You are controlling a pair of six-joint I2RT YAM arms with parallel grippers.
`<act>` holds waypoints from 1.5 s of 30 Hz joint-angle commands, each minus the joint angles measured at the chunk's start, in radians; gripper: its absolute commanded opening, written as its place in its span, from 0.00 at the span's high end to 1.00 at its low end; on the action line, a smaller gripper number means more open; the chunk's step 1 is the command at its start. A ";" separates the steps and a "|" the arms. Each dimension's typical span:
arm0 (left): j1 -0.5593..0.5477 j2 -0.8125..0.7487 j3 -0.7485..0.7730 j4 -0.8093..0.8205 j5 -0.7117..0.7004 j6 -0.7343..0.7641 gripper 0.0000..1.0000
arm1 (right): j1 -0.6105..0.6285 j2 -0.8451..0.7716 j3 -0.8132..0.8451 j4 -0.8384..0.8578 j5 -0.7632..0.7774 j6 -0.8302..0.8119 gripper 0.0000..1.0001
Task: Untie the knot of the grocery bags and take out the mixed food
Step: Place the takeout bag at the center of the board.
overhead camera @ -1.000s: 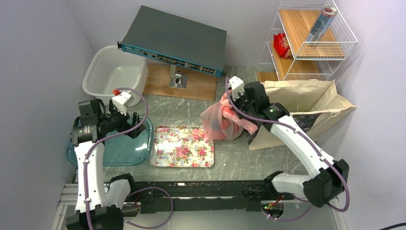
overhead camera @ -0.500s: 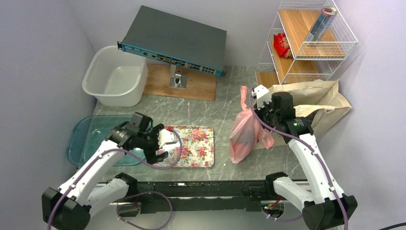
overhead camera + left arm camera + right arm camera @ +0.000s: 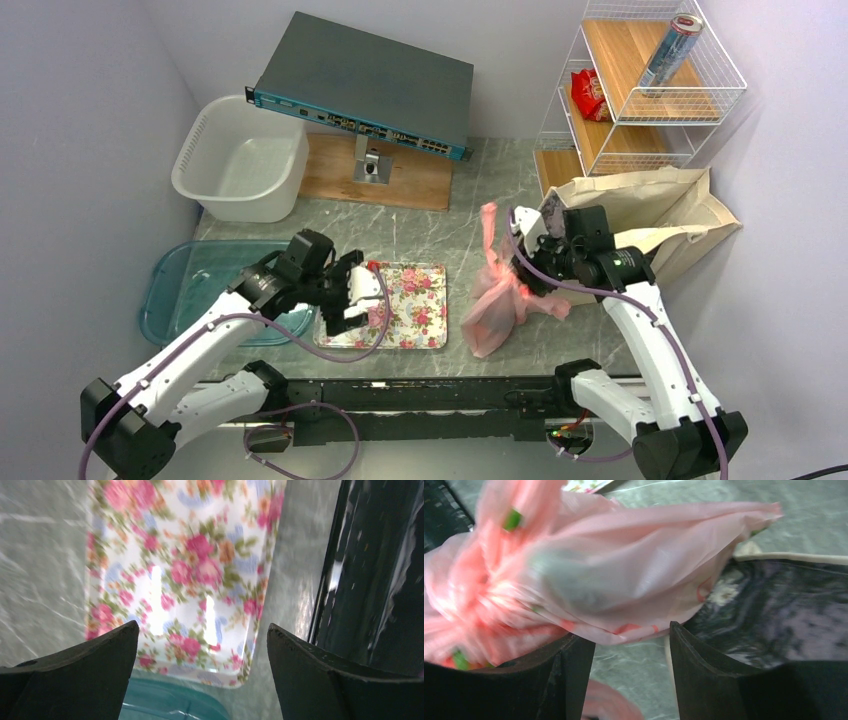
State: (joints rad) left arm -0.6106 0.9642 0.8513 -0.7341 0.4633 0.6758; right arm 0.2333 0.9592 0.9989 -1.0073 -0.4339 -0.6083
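The thin pink plastic bag [image 3: 492, 310] slumps on the table right of the floral tray, one loose strip sticking up. Its film [image 3: 614, 565] lies blurred across the tips of my right gripper [image 3: 631, 635], whose jaws stand apart with bare table between them. Green bits show through the film; the food inside is unclear. I cannot make out the knot in the blur. The beige canvas tote [image 3: 655, 205] lies behind my right gripper [image 3: 522, 278], its dark panel [image 3: 784, 605] close by. My left gripper [image 3: 335, 298] hangs wide open and empty over the floral tray [image 3: 200, 565].
A teal tray [image 3: 180, 290] lies left of the floral tray [image 3: 420, 310], a white basket [image 3: 240, 165] behind it. A network switch [image 3: 365, 85] stands on a wooden board at the back. The wire shelf [image 3: 690, 100] holds a can [image 3: 672, 50] and a red packet [image 3: 588, 95].
My right gripper has opened from shut and the pink bag has sagged down and toward the front. The left arm swung from the teal tray over to the floral tray.
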 commanded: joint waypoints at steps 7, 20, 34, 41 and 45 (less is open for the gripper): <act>-0.059 0.296 0.409 0.258 0.187 -0.243 0.01 | 0.012 -0.074 0.152 -0.022 -0.113 0.048 0.39; -0.406 0.613 0.473 0.191 0.178 -0.086 0.40 | 0.013 -0.062 0.045 0.110 -0.203 0.113 0.40; -0.369 0.484 0.334 0.224 0.257 -0.157 0.30 | 0.033 -0.049 -0.051 0.130 -0.258 0.019 0.41; -0.205 0.247 0.319 0.042 0.217 -0.172 0.01 | 0.045 -0.025 0.071 0.064 -0.289 -0.104 0.34; -0.109 0.031 0.184 0.107 0.181 -0.162 0.01 | 0.147 -0.027 0.093 0.074 -0.277 -0.166 0.04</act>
State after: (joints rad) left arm -0.7742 1.1400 1.1358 -0.6140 0.6621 0.5217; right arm 0.2989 0.9363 1.0447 -0.9405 -0.6743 -0.6685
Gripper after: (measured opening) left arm 0.993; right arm 0.856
